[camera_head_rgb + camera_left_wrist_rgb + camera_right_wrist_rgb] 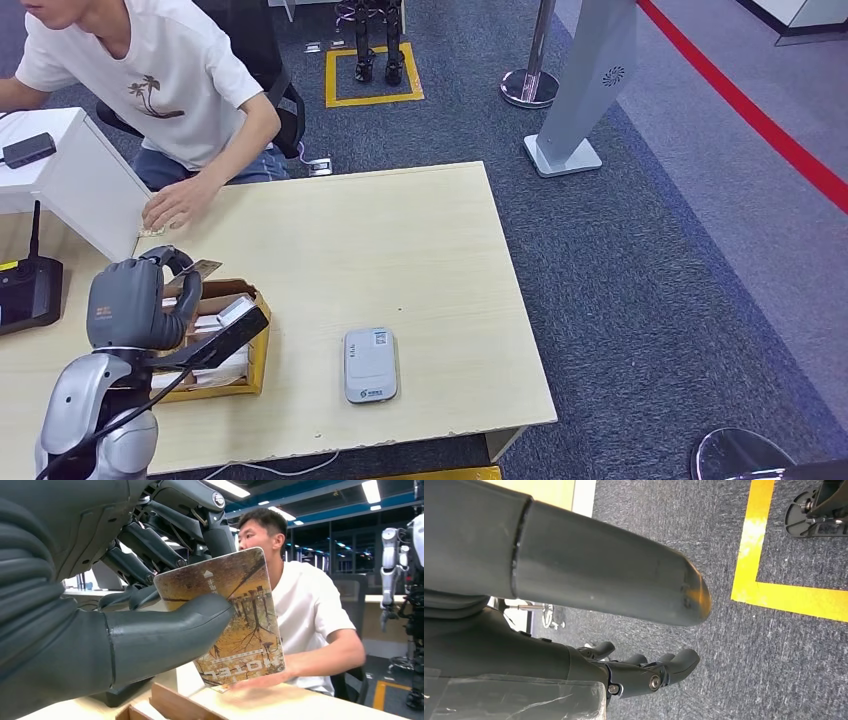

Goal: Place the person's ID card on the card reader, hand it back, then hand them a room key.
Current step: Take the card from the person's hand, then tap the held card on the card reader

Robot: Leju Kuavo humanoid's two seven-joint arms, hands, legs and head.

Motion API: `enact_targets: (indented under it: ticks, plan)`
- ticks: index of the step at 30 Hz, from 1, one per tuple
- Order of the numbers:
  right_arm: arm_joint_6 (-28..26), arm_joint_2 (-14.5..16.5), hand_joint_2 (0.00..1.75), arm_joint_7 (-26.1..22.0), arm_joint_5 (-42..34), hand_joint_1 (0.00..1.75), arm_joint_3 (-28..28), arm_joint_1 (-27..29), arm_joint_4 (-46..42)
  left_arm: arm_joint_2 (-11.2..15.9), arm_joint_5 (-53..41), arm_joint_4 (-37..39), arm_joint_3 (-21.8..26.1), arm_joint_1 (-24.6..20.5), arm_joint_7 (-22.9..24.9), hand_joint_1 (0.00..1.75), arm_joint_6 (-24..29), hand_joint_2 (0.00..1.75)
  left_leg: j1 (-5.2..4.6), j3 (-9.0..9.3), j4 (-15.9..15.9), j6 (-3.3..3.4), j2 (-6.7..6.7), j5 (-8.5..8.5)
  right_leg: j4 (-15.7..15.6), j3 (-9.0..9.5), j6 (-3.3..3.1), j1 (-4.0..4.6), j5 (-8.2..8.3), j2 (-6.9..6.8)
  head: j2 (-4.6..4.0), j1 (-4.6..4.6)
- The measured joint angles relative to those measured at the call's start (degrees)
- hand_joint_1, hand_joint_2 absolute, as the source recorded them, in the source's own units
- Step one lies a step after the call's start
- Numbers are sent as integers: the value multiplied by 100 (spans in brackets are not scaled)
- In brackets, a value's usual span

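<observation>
**Key card up in the left hand, guest waiting across the worktop**

From the head view, a pale wooden worktop [400, 260] stood on dark grey carpet, with a red barrier belt [760, 120] to the right and a yellow floor square [372, 98] beyond. The grey card reader [370, 364] lay flat near the front edge. A wooden box [258, 345] by the left hand [135, 300] held white cards, their details too small to tell. The person [170, 90] in a white shirt pressed a hand [178, 202] on the far-left worktop, beside a white box [85, 180].

At the left wrist, thumb and fingers pinched the room key [235, 615], a card printed with autumn trees and the word "HOTEL", seen upside down. It was raised above the worktop, in front of the person.

At the right wrist, the right hand [624, 630] hung over carpet and yellow tape, fingers held open, holding nothing.
</observation>
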Motion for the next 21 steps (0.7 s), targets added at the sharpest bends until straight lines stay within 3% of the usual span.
enact_targets:
  ticks: [11,21]
  plan:
    - [-4,-3,0,-49,46,0,0,-1,-1,-232,-125,330,-528,285,-157,175,552,175,-1,-1,0,0,0,-1,-1,0,0,-1,0,0,0,0]
    - [-4,-9,0,-58,83,0,0,-1,0,-361,-210,534,-795,375,-202,175,676,175,0,0,0,0,-1,0,-1,0,0,0,0,0,0,-1]
